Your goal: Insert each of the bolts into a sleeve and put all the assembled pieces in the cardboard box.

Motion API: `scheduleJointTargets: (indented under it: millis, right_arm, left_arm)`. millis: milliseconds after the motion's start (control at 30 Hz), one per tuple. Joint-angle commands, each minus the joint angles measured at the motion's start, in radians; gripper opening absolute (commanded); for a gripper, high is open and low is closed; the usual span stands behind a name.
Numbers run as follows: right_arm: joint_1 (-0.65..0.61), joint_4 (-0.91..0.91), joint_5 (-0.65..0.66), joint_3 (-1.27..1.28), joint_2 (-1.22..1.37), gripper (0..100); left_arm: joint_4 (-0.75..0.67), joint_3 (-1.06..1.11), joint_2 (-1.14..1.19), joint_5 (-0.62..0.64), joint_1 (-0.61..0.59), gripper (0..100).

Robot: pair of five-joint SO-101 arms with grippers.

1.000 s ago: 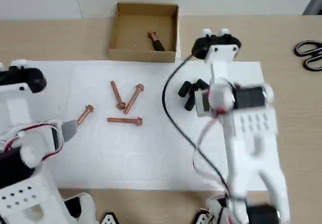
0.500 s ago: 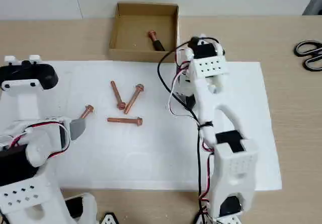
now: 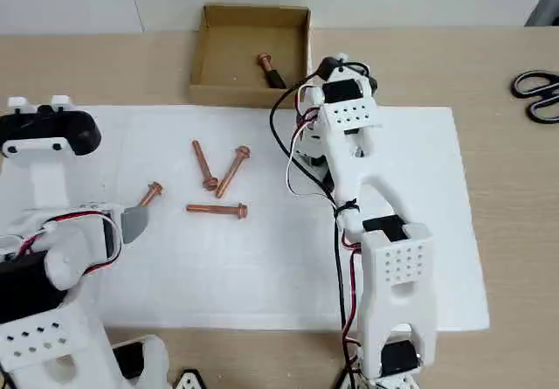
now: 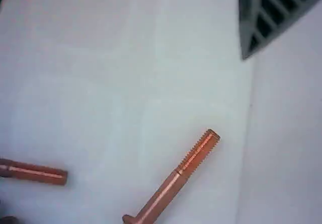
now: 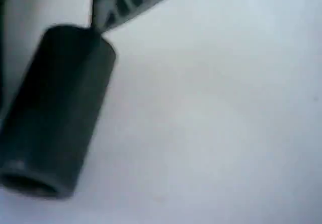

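Several copper bolts lie loose on the white sheet left of centre. My left gripper hovers open just left of them, next to the nearest bolt, with nothing between its fingers. My right gripper is down over the pile of black sleeves and stands open. One black sleeve lies on the sheet right against one of its fingers. The cardboard box at the back holds one bolt-and-sleeve piece.
Black scissors lie at the far right on the bare wood. The right arm's black cable loops over the sheet beside the sleeves. Open sheet stretches along the near side between the two arm bases.
The right arm has swung down from a raised pose onto the sleeve pile, then edged slightly left. The left arm shifted a little toward the bolts early on and has since held still.
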Motion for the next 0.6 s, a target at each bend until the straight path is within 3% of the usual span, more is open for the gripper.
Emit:
scheduleJointTargets:
  millis: [0, 233, 467, 567]
  right_arm:
    - [0.022, -0.045, -0.006, -0.048, 0.015, 22.3]
    - [0.022, -0.042, -0.005, -0.048, 0.071, 21.4]
    - [0.045, -0.038, -0.003, -0.048, 0.07, 0.0]
    - [0.051, -0.004, -0.002, -0.051, 0.067, 2.0]
  left_arm:
    - [-0.005, -0.039, 0.006, 0.006, 0.006, 30]
    - [-0.005, -0.039, 0.006, 0.006, 0.006, 30]
    - [-0.005, -0.039, 0.006, 0.006, 0.006, 30]
    - [-0.005, -0.039, 0.006, 0.006, 0.006, 30]
